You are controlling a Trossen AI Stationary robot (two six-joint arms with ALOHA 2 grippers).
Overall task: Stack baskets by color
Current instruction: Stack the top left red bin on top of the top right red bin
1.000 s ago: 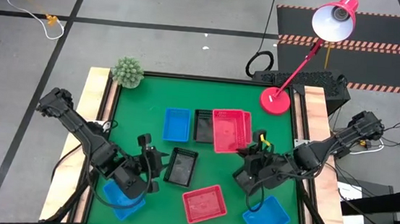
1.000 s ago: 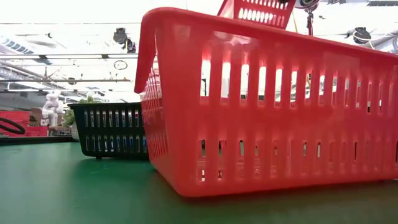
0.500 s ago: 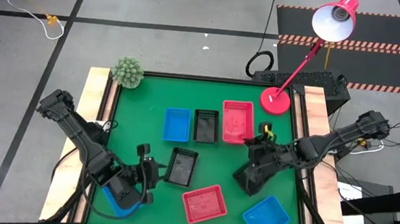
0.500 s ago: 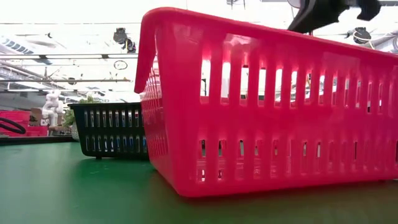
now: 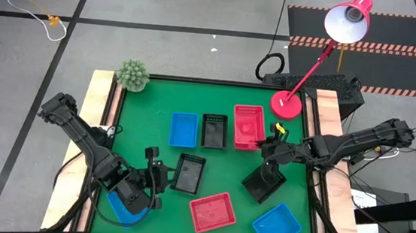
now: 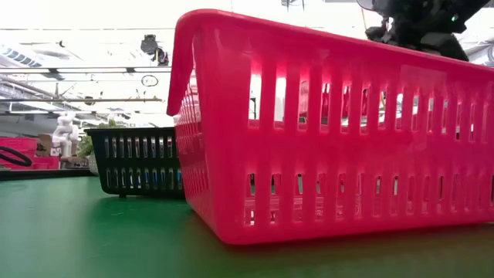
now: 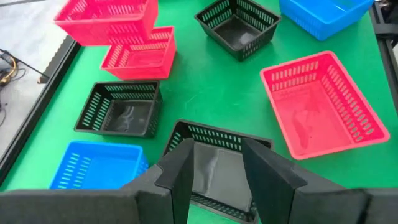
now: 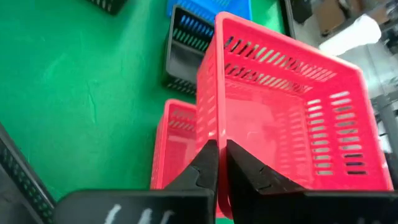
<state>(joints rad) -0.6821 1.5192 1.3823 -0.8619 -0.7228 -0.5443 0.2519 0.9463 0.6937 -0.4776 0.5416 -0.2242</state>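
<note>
My right gripper (image 5: 267, 146) (image 8: 222, 155) is shut on a red basket (image 5: 247, 120), held tilted over a second red basket (image 8: 173, 143) in the far row, beside a black basket (image 5: 213, 130) and a blue basket (image 5: 183, 129). Whether the two red ones touch, I cannot tell. My left gripper (image 5: 154, 176) (image 7: 219, 149) hangs open at the near left, just short of another black basket (image 7: 214, 165) that sits flat on the mat. Under the left arm lies a blue basket (image 5: 121, 205). My right gripper pinches the red basket's wall at its rim (image 8: 219, 140), near the corner toward the table's near right, one finger inside and one outside. The fingers come slanting down from the right edge. The basket sits tilted in the hold, above the other red basket.
Near the front edge lie a red basket (image 5: 212, 211) and a blue basket (image 5: 277, 227), with a black basket (image 5: 264, 180) below the right arm. A red lamp base (image 5: 286, 104) stands at the far right corner, a small green plant (image 5: 132, 74) at the far left.
My right gripper has sunk and moved toward the table's far edge, carrying the red basket. The basket has come down from high over the mat's middle to just above the second red basket, still tilted.
</note>
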